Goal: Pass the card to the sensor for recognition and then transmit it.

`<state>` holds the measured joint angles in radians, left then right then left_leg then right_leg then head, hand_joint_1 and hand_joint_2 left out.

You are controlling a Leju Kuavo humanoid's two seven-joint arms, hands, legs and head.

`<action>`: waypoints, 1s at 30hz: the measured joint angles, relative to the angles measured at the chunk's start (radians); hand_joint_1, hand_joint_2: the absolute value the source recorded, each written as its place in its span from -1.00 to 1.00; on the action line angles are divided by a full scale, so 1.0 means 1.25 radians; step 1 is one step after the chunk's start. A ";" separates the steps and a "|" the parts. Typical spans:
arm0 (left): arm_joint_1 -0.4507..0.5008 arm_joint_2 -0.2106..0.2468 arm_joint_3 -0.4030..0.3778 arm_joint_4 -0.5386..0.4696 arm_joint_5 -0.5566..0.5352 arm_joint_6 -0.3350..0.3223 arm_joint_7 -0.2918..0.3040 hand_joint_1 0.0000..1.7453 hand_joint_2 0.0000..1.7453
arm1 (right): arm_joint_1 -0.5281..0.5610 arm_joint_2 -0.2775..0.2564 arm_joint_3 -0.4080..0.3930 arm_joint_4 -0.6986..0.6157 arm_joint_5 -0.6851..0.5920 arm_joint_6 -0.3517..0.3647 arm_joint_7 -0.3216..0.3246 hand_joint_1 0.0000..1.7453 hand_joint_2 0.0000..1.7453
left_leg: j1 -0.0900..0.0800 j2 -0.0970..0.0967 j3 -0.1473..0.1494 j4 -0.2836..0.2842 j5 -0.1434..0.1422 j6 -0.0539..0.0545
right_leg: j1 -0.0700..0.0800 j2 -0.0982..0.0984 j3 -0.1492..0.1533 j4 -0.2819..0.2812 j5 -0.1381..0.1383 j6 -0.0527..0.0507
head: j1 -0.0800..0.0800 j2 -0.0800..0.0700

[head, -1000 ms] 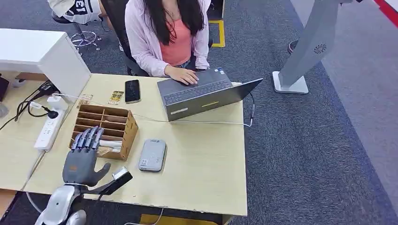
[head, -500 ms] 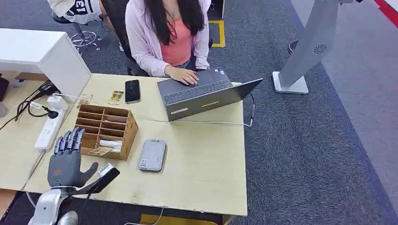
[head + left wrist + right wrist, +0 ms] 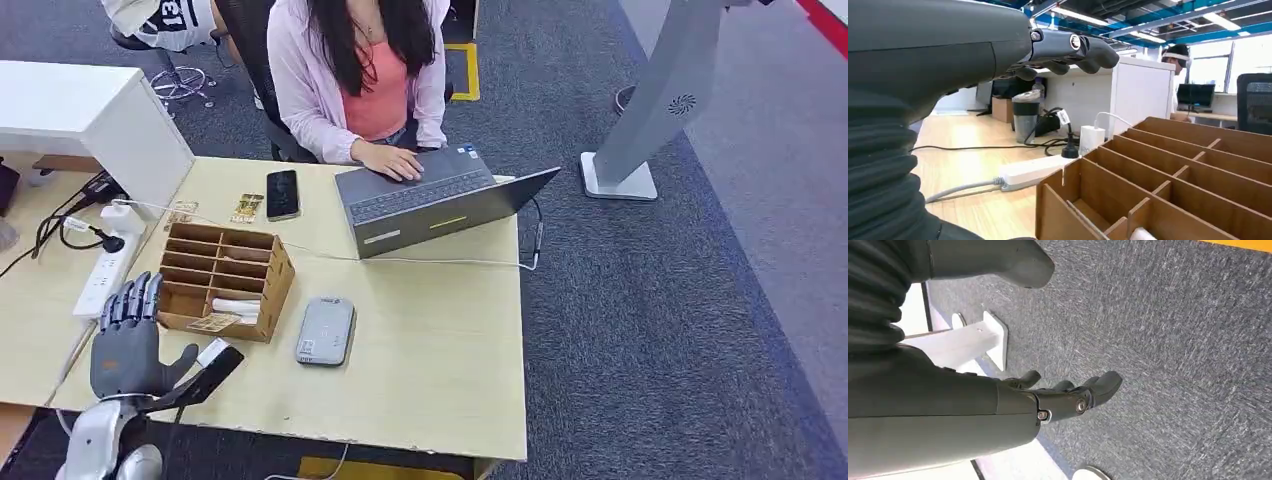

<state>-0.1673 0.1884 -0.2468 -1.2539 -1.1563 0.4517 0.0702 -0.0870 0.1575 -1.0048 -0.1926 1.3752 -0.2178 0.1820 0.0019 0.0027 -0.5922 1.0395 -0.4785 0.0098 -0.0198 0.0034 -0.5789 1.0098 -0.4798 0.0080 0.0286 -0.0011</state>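
Note:
A wooden organizer (image 3: 262, 262) with several compartments stands at the left of the desk. A patterned card (image 3: 215, 322) lies in its front slot beside a white roll (image 3: 236, 306). The grey sensor (image 3: 326, 330) lies flat just right of it. My left hand (image 3: 128, 340) hovers at the organizer's near-left corner with fingers spread and nothing in it. In the left wrist view its fingers (image 3: 1068, 47) hang above the organizer's dividers (image 3: 1173, 170). My right hand (image 3: 1068, 395) hangs over grey carpet, holding nothing.
A person types on a laptop (image 3: 430, 205) at the far side. A phone (image 3: 282, 193) and two gold cards (image 3: 246, 208) lie behind the organizer. A power strip (image 3: 105, 278) with cables and a white cabinet (image 3: 110, 120) are on the left.
My left hand has drawn back from over the organizer, moving left and toward the desk's front edge, still holding nothing.

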 joint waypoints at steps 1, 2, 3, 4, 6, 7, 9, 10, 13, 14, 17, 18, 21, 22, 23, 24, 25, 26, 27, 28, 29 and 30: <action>-0.002 0.000 0.000 0.003 0.000 0.000 0.000 -1.00 1.00 | 0.000 0.000 0.000 0.000 0.002 0.001 0.000 -1.00 1.00 | 0.000 0.000 0.000 0.000 0.000 0.000 | 0.000 0.000 0.000 0.000 0.000 0.000 | 0.000 0.000; -0.005 -0.001 0.001 0.005 0.000 -0.001 0.000 -1.00 1.00 | 0.000 0.000 0.000 0.000 0.002 0.001 -0.002 -1.00 1.00 | 0.000 0.000 0.000 0.000 0.000 0.000 | 0.000 0.000 0.000 0.000 0.000 0.000 | 0.000 0.000; -0.008 -0.001 0.001 0.008 0.000 -0.001 0.000 -1.00 1.00 | 0.000 0.000 0.000 0.000 0.002 0.001 -0.003 -1.00 1.00 | 0.000 0.000 0.000 0.000 0.000 0.000 | 0.000 0.000 0.000 0.000 0.000 0.000 | 0.000 0.000; -0.010 -0.002 0.001 0.011 0.000 -0.001 0.000 -1.00 1.00 | 0.000 0.000 0.001 0.000 0.002 0.001 -0.004 -1.00 1.00 | 0.000 0.000 0.000 0.000 0.000 0.000 | 0.000 0.000 0.000 0.000 0.000 0.000 | 0.000 0.000; -0.013 -0.003 0.002 0.015 0.000 -0.001 0.000 -1.00 1.00 | 0.000 0.000 0.001 0.000 0.003 0.001 -0.005 -1.00 1.00 | 0.000 0.000 0.000 0.000 0.000 0.000 | 0.000 0.000 0.000 0.000 0.000 0.000 | 0.000 0.000; -0.013 -0.003 0.002 0.016 0.000 -0.002 0.000 -1.00 1.00 | 0.000 0.000 0.001 0.000 0.003 0.001 -0.005 -1.00 1.00 | 0.000 0.000 0.000 0.000 0.000 0.000 | 0.000 0.000 0.000 0.000 0.000 0.000 | 0.000 0.000; -0.016 -0.004 0.002 0.020 0.000 -0.002 0.000 -1.00 1.00 | 0.000 0.000 0.001 0.000 0.004 0.001 -0.005 -1.00 1.00 | 0.000 0.000 0.000 0.000 0.000 0.000 | 0.000 0.000 0.000 0.000 0.000 0.000 | 0.000 0.000; -0.019 -0.004 0.002 0.023 0.000 -0.003 0.000 -1.00 1.00 | 0.000 0.000 0.001 0.000 0.004 0.001 -0.005 -1.00 1.00 | 0.000 0.000 0.000 0.000 0.000 0.000 | 0.000 0.000 0.000 0.000 0.000 0.000 | 0.000 0.000; -0.026 -0.005 0.005 0.033 0.000 -0.004 0.000 -1.00 1.00 | 0.000 0.000 0.004 0.000 0.005 0.002 -0.005 -1.00 1.00 | 0.000 0.000 0.000 0.000 0.000 0.000 | 0.000 0.000 0.000 0.000 0.000 0.000 | 0.000 0.000; -0.028 -0.006 0.006 0.037 0.000 -0.005 0.000 -1.00 1.00 | 0.000 0.000 0.005 0.000 0.005 0.002 -0.005 -1.00 1.00 | 0.000 0.000 0.000 0.000 0.000 0.000 | 0.000 0.000 0.000 0.000 0.000 0.000 | 0.000 0.000; -0.034 -0.009 0.006 0.049 0.000 -0.010 0.000 -1.00 1.00 | 0.000 0.000 0.007 0.000 0.007 0.002 -0.005 -1.00 1.00 | 0.000 0.000 0.000 0.000 0.000 0.000 | 0.000 0.000 0.000 0.000 0.000 0.000 | 0.000 0.000; -0.036 -0.009 0.006 0.052 0.000 -0.012 0.000 -1.00 1.00 | 0.000 0.000 0.008 0.000 0.008 0.002 -0.005 -1.00 1.00 | 0.000 0.000 0.000 0.000 0.000 0.000 | 0.000 0.000 0.000 0.000 0.000 0.000 | 0.000 0.000; -0.040 -0.011 0.006 0.062 0.000 -0.015 0.000 -1.00 1.00 | 0.000 0.000 0.013 0.000 0.009 0.002 -0.006 -1.00 1.00 | 0.000 0.000 0.000 0.000 0.000 0.000 | 0.000 0.000 0.000 0.000 0.000 0.000 | 0.000 0.000; -0.041 -0.012 0.006 0.064 0.000 -0.016 0.000 -1.00 1.00 | 0.000 0.000 0.014 0.000 0.011 0.002 -0.006 -1.00 1.00 | 0.000 0.000 0.000 0.000 0.000 0.000 | 0.000 0.000 0.000 0.000 0.000 0.000 | 0.000 0.000; -0.041 -0.012 0.006 0.066 0.000 -0.016 0.000 -1.00 1.00 | 0.000 0.000 0.014 0.000 0.012 0.002 -0.006 -1.00 1.00 | 0.000 0.000 0.000 0.000 0.000 0.000 | 0.000 0.000 0.000 0.000 0.000 0.000 | 0.000 0.000; -0.041 -0.013 0.006 0.068 0.000 -0.016 0.000 -1.00 1.00 | 0.000 0.000 0.015 0.000 0.012 0.002 -0.006 -1.00 1.00 | 0.000 0.000 0.000 0.000 0.000 0.000 | 0.000 0.000 0.000 0.000 0.000 0.000 | 0.000 0.000; -0.042 -0.013 0.006 0.070 0.000 -0.016 0.000 -1.00 1.00 | 0.000 0.000 0.015 0.000 0.012 0.002 -0.006 -1.00 1.00 | 0.000 0.000 0.000 0.000 0.000 0.000 | 0.000 0.000 0.000 0.000 0.000 0.000 | 0.000 0.000; -0.042 -0.014 0.006 0.071 0.000 -0.017 0.000 -1.00 1.00 | 0.000 0.000 0.016 0.000 0.012 0.002 -0.006 -1.00 1.00 | 0.000 0.000 0.000 0.000 0.000 0.000 | 0.000 0.000 0.000 0.000 0.000 0.000 | 0.000 0.000; -0.044 -0.015 0.006 0.074 -0.001 -0.019 -0.001 -1.00 1.00 | 0.000 0.000 0.016 0.000 0.012 0.002 -0.007 -1.00 1.00 | 0.000 0.000 0.000 0.000 0.000 0.000 | 0.000 0.000 0.000 0.000 0.000 0.000 | 0.000 0.000; -0.046 -0.015 0.006 0.077 -0.001 -0.020 -0.001 -1.00 1.00 | 0.000 0.000 0.016 0.000 0.013 0.002 -0.007 -1.00 1.00 | 0.000 0.000 0.000 0.000 0.000 0.000 | 0.000 0.000 0.000 0.000 0.000 0.000 | 0.000 0.000; -0.047 -0.016 0.006 0.079 -0.002 -0.020 -0.001 -1.00 1.00 | 0.000 0.000 0.016 0.000 0.013 0.002 -0.007 -1.00 1.00 | 0.000 0.000 0.000 0.000 0.000 0.000 | 0.000 0.000 0.000 0.000 0.000 0.000 | 0.000 0.000; -0.049 -0.017 0.006 0.082 -0.002 -0.024 -0.001 -1.00 1.00 | 0.000 0.000 0.016 0.000 0.013 0.002 -0.007 -1.00 1.00 | 0.000 0.000 0.000 0.000 0.000 0.000 | 0.000 0.000 0.000 0.000 0.000 0.000 | 0.000 0.000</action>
<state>-0.2288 0.1671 -0.2392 -1.1509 -1.1589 0.4216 0.0687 -0.0870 0.1575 -0.9846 -0.1926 1.3920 -0.2152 0.1728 0.0019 0.0027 -0.5923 1.0396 -0.4786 0.0097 -0.0198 0.0036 -0.5790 1.0098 -0.4798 0.0080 0.0286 -0.0011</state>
